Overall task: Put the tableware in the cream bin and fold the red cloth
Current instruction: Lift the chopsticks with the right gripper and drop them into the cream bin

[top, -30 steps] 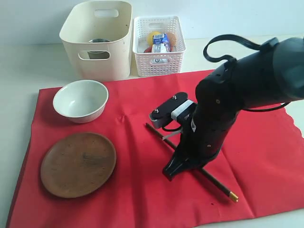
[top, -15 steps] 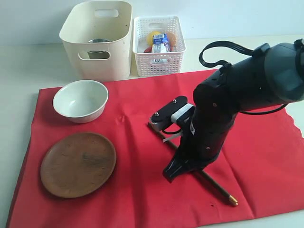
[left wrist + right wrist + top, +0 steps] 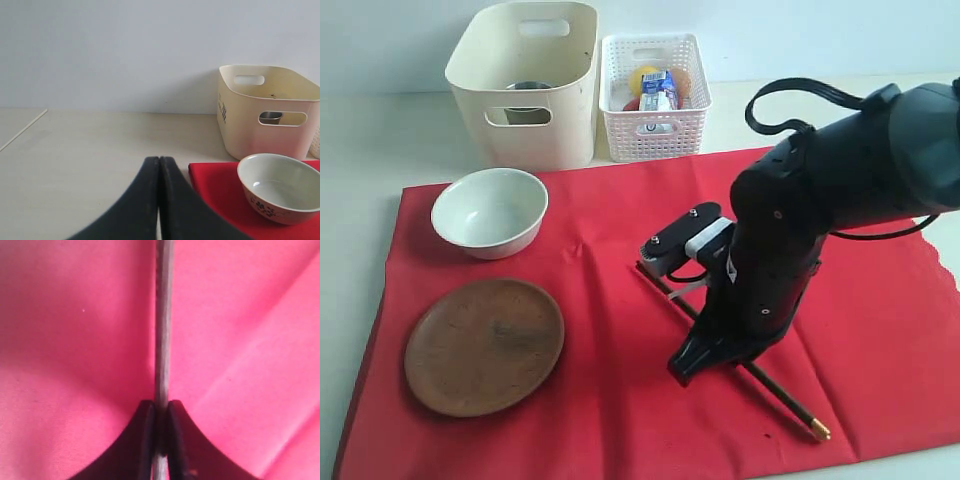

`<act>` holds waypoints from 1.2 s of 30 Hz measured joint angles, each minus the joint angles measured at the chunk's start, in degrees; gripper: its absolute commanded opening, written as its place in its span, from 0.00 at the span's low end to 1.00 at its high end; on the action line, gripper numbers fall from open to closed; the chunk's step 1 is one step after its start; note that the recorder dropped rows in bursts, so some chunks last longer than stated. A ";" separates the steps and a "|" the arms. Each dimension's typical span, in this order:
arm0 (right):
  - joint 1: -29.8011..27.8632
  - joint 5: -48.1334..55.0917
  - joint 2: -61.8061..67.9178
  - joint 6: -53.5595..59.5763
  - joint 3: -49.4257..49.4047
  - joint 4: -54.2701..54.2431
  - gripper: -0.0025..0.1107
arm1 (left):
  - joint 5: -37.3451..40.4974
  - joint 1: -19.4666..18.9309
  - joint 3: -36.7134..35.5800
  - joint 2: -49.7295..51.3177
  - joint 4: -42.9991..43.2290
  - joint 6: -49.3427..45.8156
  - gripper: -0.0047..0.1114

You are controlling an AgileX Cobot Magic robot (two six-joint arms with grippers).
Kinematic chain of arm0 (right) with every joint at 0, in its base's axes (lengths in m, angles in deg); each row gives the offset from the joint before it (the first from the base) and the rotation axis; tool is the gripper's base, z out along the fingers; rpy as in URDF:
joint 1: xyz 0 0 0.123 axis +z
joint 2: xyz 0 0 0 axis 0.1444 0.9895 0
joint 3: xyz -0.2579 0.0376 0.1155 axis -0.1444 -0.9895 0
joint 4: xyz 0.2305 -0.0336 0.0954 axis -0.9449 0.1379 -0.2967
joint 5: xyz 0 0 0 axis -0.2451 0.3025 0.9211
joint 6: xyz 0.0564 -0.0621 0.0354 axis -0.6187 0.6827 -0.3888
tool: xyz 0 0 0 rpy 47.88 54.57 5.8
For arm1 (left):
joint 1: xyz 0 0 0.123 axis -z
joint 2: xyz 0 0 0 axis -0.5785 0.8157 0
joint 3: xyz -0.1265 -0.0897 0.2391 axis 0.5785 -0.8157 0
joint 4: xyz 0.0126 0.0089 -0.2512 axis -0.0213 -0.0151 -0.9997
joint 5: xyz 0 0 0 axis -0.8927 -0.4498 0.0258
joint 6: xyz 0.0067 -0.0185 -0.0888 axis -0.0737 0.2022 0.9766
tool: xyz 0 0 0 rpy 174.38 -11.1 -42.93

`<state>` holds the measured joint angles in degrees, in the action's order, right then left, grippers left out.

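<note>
The right gripper (image 3: 160, 407) was pinched tight on the dark gold-tipped chopstick (image 3: 790, 405), its black fingers (image 3: 146, 425) pressed against both sides of the thin shaft. In the exterior view it (image 3: 682, 370) pointed down at the middle of the red cloth (image 3: 610, 210). The left gripper (image 3: 159, 161) hung closed on nothing, its fingers touching, above bare bench beyond the cloth's left edge.

The bench (image 3: 380, 150) was a smooth, pale cream surface, backed by a plain pale wall (image 3: 770, 30). The cloth lay spread over it, lightly creased, its scalloped side at the right.

The chopstick ran on a diagonal: the dark end toward the cloth's centre, the gold tip toward its near right corner. The arm hid its middle, and it could not be told whether the stick touched the cloth.

A pale ceramic bowl (image 3: 489, 211) stood upright near the cloth's far left corner, with a round wooden plate (image 3: 484, 345) nearer along the left edge. The cream bin (image 3: 560, 130) stood on the bench beyond the cloth's far edge; a steel cup (image 3: 527, 90) showed over its rim and through its handle cut-out. Just beside the bin, a white lattice basket (image 3: 655, 135) held a milk carton (image 3: 658, 88) and a lemon (image 3: 642, 76), partly hidden. The cloth's near edge was cut off.
</note>
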<state>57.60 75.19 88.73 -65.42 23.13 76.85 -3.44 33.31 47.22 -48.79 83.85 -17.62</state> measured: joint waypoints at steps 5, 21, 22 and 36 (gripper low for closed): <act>0.00 0.14 -3.56 0.00 0.00 0.22 0.02 | 0.00 0.00 0.00 0.00 0.00 0.00 0.04; 0.00 7.02 -2.10 2.07 23.86 2.42 0.02 | 0.00 0.00 0.00 0.00 0.00 0.00 0.04; 0.00 7.54 -1.21 2.36 26.04 2.57 0.02 | 0.00 0.00 0.00 0.00 0.00 0.00 0.04; -4.73 4.24 25.02 3.05 77.10 2.26 0.02 | 0.00 0.00 0.00 0.00 0.00 0.00 0.04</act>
<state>52.88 79.42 113.75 -62.37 100.23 79.11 -3.44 33.31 47.22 -48.79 83.85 -17.62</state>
